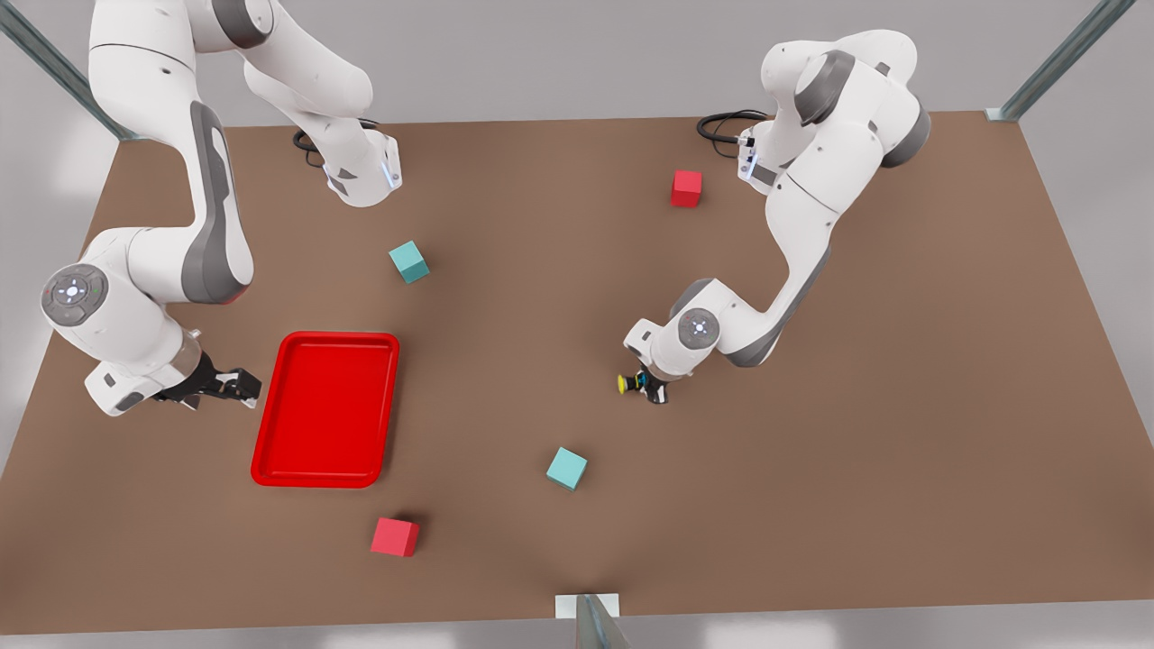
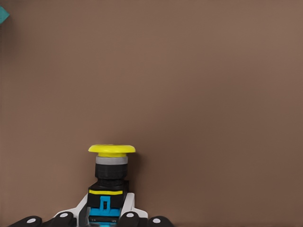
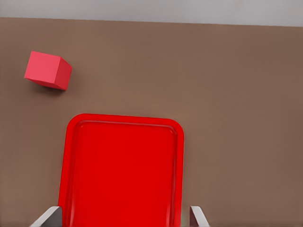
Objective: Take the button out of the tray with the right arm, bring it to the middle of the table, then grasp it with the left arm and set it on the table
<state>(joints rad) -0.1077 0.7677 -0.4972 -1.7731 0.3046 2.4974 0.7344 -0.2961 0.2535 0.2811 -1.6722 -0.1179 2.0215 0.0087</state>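
Your left hand [image 1: 651, 388] pinches the button [image 1: 633, 383] by its black body near the middle of the table [image 1: 902, 433], cap pointing toward nine o'clock in the front view. I judge the handover and the setting-down both still left. The right hand [image 1: 236, 386] waits with fingers spread beside the tray [image 1: 326, 410], at its nine o'clock edge. The tray is glossy red with rounded corners; the button's yellow cap [image 2: 111, 150] is a smooth disc; the table is matte brown.
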